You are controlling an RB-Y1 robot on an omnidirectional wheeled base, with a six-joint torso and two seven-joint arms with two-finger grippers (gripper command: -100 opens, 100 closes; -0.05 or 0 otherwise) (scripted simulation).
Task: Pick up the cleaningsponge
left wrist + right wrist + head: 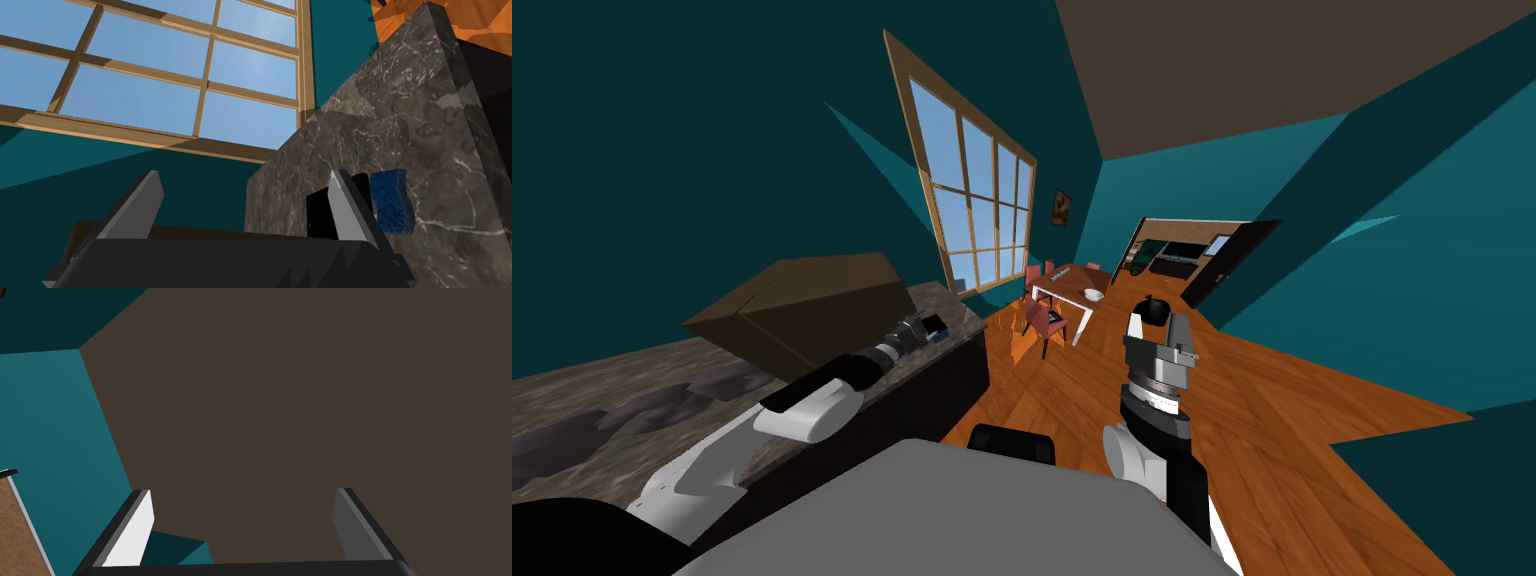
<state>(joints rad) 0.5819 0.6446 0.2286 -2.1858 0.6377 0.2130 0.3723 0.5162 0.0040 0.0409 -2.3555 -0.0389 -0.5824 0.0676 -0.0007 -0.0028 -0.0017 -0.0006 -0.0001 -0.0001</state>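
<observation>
The cleaning sponge (394,202) is a dark blue block resting on the dark marble counter (400,115) near its end. A small black block (318,216) sits right beside it, partly behind one finger. My left gripper (245,200) is open and low over the counter; the sponge lies just outside one of its fingers (345,207), not between them. In the head view the left gripper (924,328) reaches out over the counter (632,390) toward the blue sponge (940,337). My right arm (1157,400) is raised over the floor, its gripper (245,523) open and holding nothing.
A large brown box-like unit (812,305) stands on the counter just behind my left arm. A big window (977,200) is beyond the counter's end. Farther off stand a dining table (1072,290) with red chairs and an open doorway (1192,255). Wood floor (1272,420) spreads to the right.
</observation>
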